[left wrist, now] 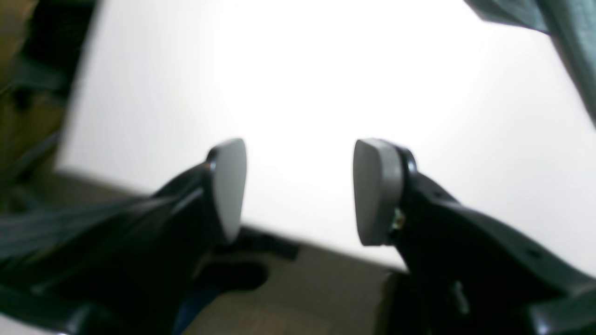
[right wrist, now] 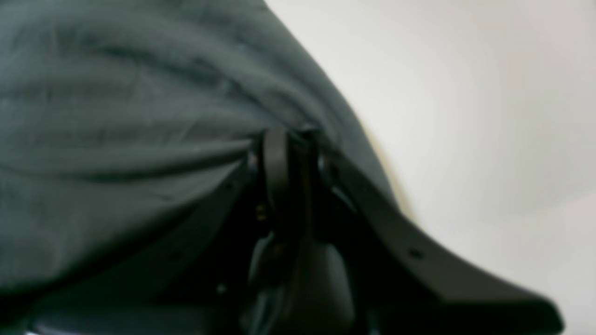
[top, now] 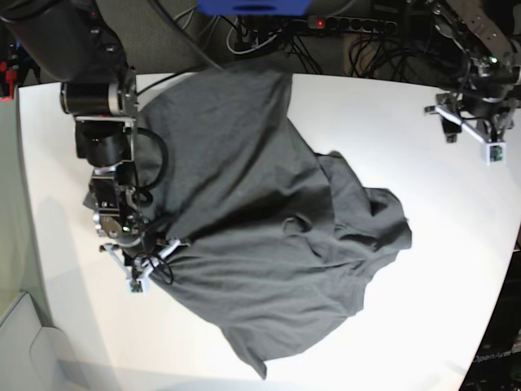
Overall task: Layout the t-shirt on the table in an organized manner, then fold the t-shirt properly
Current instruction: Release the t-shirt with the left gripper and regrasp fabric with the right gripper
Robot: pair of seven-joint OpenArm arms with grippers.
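Note:
The dark grey t-shirt (top: 260, 228) lies rumpled and bunched across the middle of the white table (top: 440, 269). One end reaches the table's far edge and a corner points toward the near edge. My right gripper (top: 149, 262) is at the shirt's left edge, shut on a fold of cloth. In the right wrist view its fingers (right wrist: 279, 163) pinch the t-shirt (right wrist: 116, 116), which rises in a ridge over the table (right wrist: 465, 116). My left gripper (top: 470, 132) is far right over bare table, apart from the shirt. Its pads (left wrist: 230, 186) stand about half open around nothing, with the t-shirt (left wrist: 558, 28) in the top right corner.
Black cables and a power strip (top: 342, 24) run behind the table's far edge, beside a blue object (top: 252, 6). The left wrist view shows the table's edge (left wrist: 302, 242) close under the gripper, with brown floor beyond. A pale object (top: 24, 350) sits off the table's near left corner.

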